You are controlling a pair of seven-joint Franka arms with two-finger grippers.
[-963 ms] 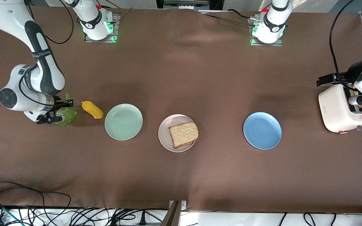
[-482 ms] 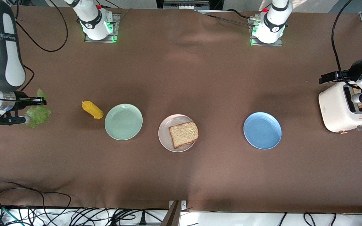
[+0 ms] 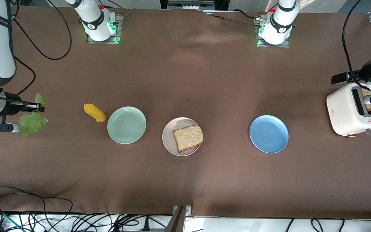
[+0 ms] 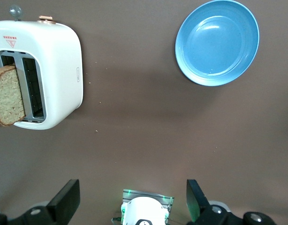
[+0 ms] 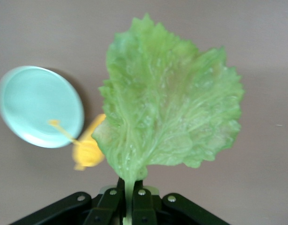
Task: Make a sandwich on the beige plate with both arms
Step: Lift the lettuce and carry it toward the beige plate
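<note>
Fingertips of my right gripper are pressed together on the stem of the lettuce leaf, which stands up from the pinch, broad, crinkled and pale green, with nothing torn that I can see. A second ago I held this leaf just beside the mustard bottle. Since then my right arm has swung it outward, so it now hangs over bare cloth at the right arm's end of the table, at about nine o'clock from the bottle and well apart from it. I take that to mean the pick is done and the leaf is clear of the table. But it has moved away from the beige plate, so I judge the carry to the plate has yet to start.

My left gripper has its fingers spread wide and holds nothing. It hovers over the white toaster, having shifted only a little in that second. A second bread slice sticks up out of one slot, untouched.

The sandwich so far is one square wholegrain slice, speckled brown with a darker crust. It lies flat on the beige plate, pushed toward three o'clock so its corner overhangs the rim. The plate sits at mid-table, with the mint green plate at its nine o'clock and the blue plate at its three o'clock, both empty.
</note>
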